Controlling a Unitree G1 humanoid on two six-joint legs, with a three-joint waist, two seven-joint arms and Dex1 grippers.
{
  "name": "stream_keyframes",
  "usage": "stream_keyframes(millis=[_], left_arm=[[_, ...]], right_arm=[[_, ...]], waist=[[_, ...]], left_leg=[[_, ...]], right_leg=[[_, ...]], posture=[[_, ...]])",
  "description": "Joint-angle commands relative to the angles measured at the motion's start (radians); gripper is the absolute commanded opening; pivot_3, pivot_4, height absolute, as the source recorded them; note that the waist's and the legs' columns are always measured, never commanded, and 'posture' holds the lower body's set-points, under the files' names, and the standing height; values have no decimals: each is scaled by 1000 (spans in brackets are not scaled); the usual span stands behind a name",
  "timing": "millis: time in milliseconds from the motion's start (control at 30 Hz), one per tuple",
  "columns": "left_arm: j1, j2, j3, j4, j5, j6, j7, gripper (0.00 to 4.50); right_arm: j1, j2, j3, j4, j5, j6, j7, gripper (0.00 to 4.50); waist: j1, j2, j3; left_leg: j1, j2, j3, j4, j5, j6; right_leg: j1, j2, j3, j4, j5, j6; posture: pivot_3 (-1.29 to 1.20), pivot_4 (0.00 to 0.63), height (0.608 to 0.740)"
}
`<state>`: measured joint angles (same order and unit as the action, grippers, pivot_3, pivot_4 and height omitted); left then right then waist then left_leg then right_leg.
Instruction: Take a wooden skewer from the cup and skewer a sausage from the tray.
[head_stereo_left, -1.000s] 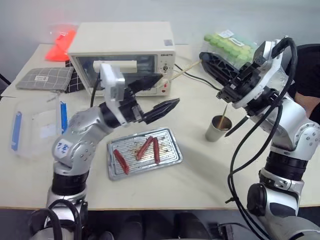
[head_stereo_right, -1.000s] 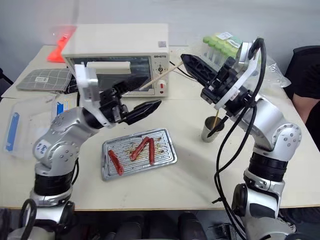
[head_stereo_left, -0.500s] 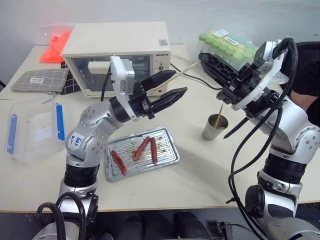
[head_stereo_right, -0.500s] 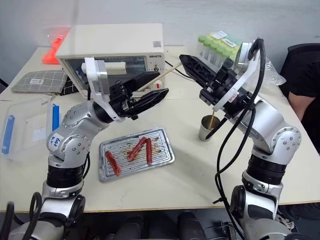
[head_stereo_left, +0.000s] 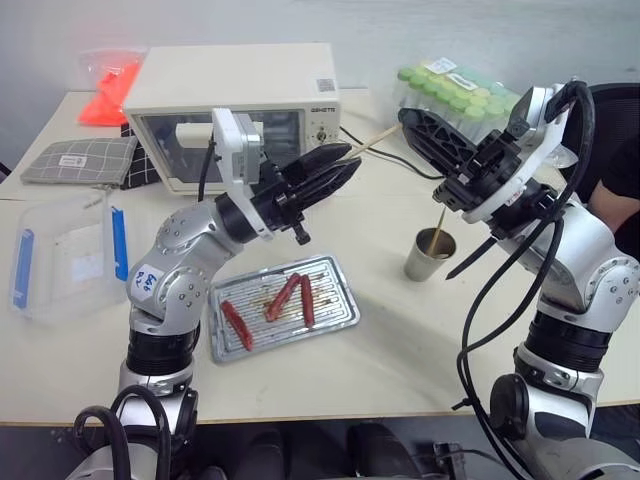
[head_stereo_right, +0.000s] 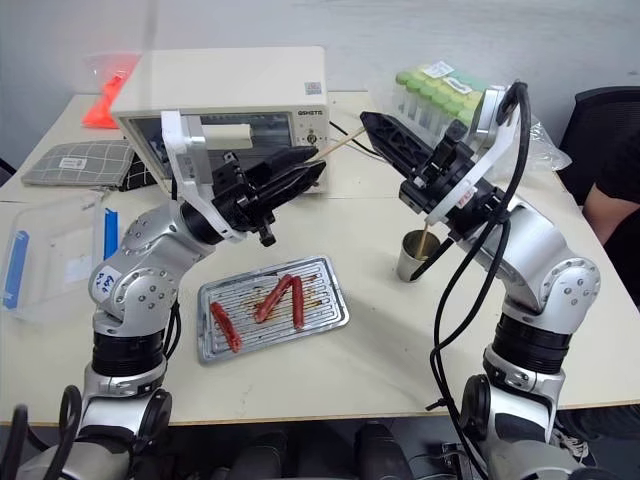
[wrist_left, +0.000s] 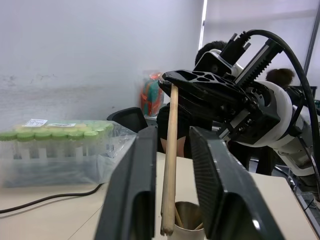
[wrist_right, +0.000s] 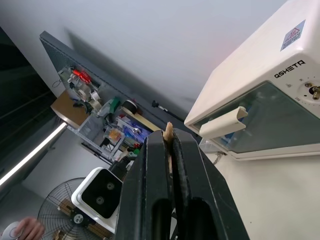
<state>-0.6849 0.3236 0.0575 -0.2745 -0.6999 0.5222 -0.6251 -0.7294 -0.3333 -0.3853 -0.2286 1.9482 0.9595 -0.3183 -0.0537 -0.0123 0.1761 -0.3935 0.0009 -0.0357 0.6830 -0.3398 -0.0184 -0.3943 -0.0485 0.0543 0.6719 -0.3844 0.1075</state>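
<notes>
The left tool (head_stereo_left: 335, 165) has narrowed around the wooden skewer (wrist_left: 170, 155); its wrist view shows gaps remaining. The right tool (head_stereo_left: 415, 125) stays clamped on it.

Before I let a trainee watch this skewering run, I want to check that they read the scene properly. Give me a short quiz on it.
1. True or false: the right gripper is shut on the wooden skewer.
2. How many sausages lie in the tray?
3. Where is the cup?
A. Standing on the table, beside the tray
B. Inside the tray
C. Held up in the right gripper

Key
1. True: the stick runs out from between its closed fingers.
2. Three.
3. A.
</notes>
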Motion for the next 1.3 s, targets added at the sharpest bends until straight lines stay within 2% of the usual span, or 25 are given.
stream_keyframes(millis=[33, 367, 433, 500, 633, 700, 800, 900, 1067, 1133, 1233, 1300], left_arm=[[-19, 2, 13, -42, -19, -4, 0, 34], [-13, 29, 23, -26, 14, 3, 18, 34], [-10, 48, 36, -26, 15, 7, 17, 0], [-6, 83, 58, -29, 9, 19, 8, 0], [9, 176, 116, -42, -37, 67, -15, 0], [27, 231, 153, -54, -64, 102, -32, 0], [86, 341, 237, -93, -131, 179, -66, 0], [171, 474, 330, -119, -196, 257, -123, 0], [321, 658, 477, -93, -236, 313, -273, 0], [350, 693, 502, -81, -238, 315, -306, 0], [379, 723, 522, -75, -247, 320, -345, 0], [404, 743, 534, -68, -241, 318, -379, 0]], right_arm=[[-2, -3, -3, -37, 24, -17, 7, 0], [24, -24, -8, -45, 24, -22, 16, 0], [27, -28, -16, -47, 24, -17, 26, 512], [27, -82, -8, -46, 24, -13, 19, 877], [17, -166, -11, -20, 24, -17, 32, 1927], [28, -241, 6, -22, 24, -7, 50, 1927], [52, -363, 68, -77, -65, 53, 104, 1927], [72, -431, 139, -138, -147, 85, 143, 1927], [114, -437, 301, -216, -256, 120, 124, 1927], [132, -446, 369, -242, -350, 148, 154, 1927], [148, -415, 448, -242, -386, 175, 174, 1927], [142, -391, 517, -242, -472, 193, 187, 1927]], waist=[[0, 0, 0], [0, 0, 0], [0, 0, 0], [0, 0, 0], [-1, 0, 0], [-1, 1, 0], [-1, 1, 0], [-4, 1, 0], [-1, 1, 1], [4, 1, 1], [16, 1, 1], [20, 1, 1]], left_leg=[[0, 0, 0, 0, 0, 0], [0, 0, 0, 0, 0, 0], [0, 0, 0, 0, 0, 0], [0, 0, 0, 0, 0, 0], [0, 0, 0, 0, 0, 0], [0, 0, 0, -1, 0, 0], [0, 0, 0, -1, 0, 0], [0, 1, 0, -2, 0, 0], [0, 1, -3, -2, 0, 0], [0, 0, -4, -2, 0, 0], [0, -2, -5, -2, 0, 0], [0, -3, -5, -2, 0, 0]], right_leg=[[0, 0, 0, 0, 0, 0], [0, 0, 0, 0, 0, 0], [0, 0, 0, 0, 0, 0], [0, 0, 0, 0, 0, 0], [0, 0, 0, 0, 0, 0], [0, 0, 0, 0, 0, 0], [0, 0, 0, -1, 0, 0], [0, 0, 1, -3, 0, 0], [0, 0, 1, -4, 0, 0], [1, -1, 1, -9, 0, -1], [1, -4, 0, -10, 0, -1], [1, -5, -1, -10, 0, -1]], posture=[[0, 150, 740], [0, 150, 740], [0, 150, 740], [0, 150, 740], [0, 150, 740], [0, 150, 740], [0, 150, 740], [0, 150, 740], [0, 150, 740], [0, 150, 740], [0, 150, 740], [0, 150, 740]])
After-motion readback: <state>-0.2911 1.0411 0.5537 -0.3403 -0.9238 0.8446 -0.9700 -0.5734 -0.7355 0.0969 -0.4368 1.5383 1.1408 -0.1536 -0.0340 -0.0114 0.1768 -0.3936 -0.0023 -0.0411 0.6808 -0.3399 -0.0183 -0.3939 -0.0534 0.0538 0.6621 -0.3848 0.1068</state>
